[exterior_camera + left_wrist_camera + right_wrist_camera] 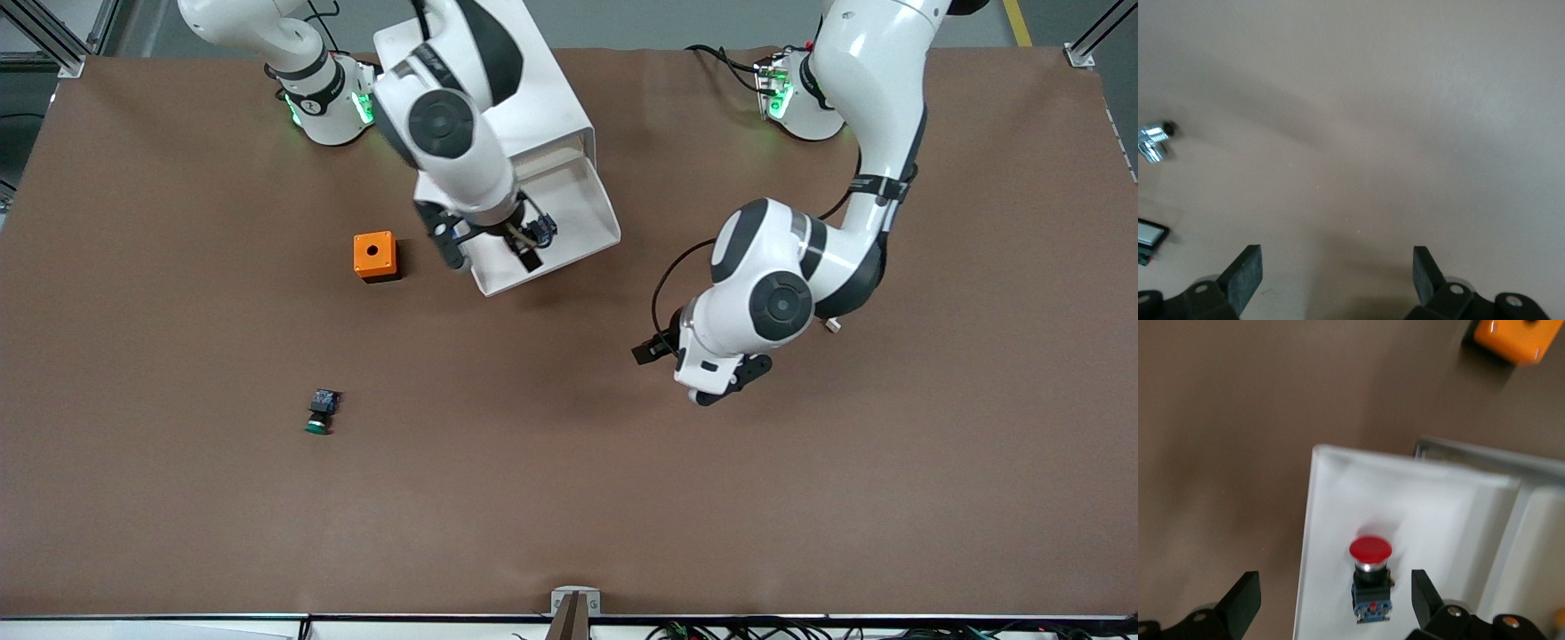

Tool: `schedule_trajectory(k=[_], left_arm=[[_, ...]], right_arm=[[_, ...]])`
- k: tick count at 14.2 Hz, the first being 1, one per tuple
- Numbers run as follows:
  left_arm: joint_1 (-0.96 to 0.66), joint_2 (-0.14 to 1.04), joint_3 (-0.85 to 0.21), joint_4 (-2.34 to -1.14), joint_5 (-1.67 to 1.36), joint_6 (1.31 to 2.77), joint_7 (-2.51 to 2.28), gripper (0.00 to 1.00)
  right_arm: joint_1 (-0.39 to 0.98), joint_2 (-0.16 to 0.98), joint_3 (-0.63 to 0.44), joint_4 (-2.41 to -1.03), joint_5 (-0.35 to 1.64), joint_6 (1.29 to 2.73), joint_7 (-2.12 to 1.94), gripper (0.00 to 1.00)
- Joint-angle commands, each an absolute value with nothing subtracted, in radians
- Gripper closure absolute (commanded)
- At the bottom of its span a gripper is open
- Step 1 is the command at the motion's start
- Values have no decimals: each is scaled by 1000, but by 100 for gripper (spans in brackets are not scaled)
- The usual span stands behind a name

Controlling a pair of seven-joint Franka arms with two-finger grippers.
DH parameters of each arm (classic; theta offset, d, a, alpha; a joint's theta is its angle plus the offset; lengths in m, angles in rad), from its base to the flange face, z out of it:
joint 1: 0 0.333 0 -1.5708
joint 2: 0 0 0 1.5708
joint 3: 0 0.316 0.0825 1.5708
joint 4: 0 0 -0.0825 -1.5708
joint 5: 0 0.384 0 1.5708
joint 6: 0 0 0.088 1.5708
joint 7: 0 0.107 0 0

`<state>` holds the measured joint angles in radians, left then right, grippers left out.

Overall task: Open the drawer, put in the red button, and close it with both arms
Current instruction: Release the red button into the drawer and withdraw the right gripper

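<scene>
Two grippers are mine, and both have their fingers spread and nothing between them. Nearest the front camera sits a switch with a green cap [321, 413], alone on the brown table [569, 498] and no part of my job. At about two o'clock from it, my left gripper [702, 369] moves high over bare table, jaws wide. At twelve o'clock from the green switch stands a small orange box [374, 255] with a hole in its top. Just beside that box, toward the left arm's end, the drawer [597, 233] is pulled out of its white cabinet [551, 107], and my right gripper [493, 244] hovers over it, fingers parted. In the right wrist view the red button [1371, 577] lies in the drawer near its front wall, free of my fingers [1241, 600].

I judge the button light, hard and a bit slick on its round cap, likely to roll or tip; if I must retake it, I would pinch the squarish black-and-blue body. The drawer looks like thin, light plastic that may skew, so I would push its front wall evenly, one gripper toward each end.
</scene>
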<state>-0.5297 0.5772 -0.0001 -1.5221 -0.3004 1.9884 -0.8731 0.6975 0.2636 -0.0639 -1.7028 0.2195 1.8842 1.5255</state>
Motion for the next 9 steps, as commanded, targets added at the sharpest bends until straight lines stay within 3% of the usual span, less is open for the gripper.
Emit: schedule_trajectory(k=[1, 5, 9], left_arm=[[-587, 520, 3, -1611, -275, 2026, -925, 1], [-692, 526, 5, -1611, -275, 2032, -1044, 1], [-776, 543, 6, -1585, -273, 2060, -1150, 1]], right_arm=[[559, 261, -51, -1583, 227, 1697, 1260, 0], [399, 239, -58, -1484, 119, 1505, 875, 0], [232, 229, -60, -1448, 94, 1419, 538, 0]])
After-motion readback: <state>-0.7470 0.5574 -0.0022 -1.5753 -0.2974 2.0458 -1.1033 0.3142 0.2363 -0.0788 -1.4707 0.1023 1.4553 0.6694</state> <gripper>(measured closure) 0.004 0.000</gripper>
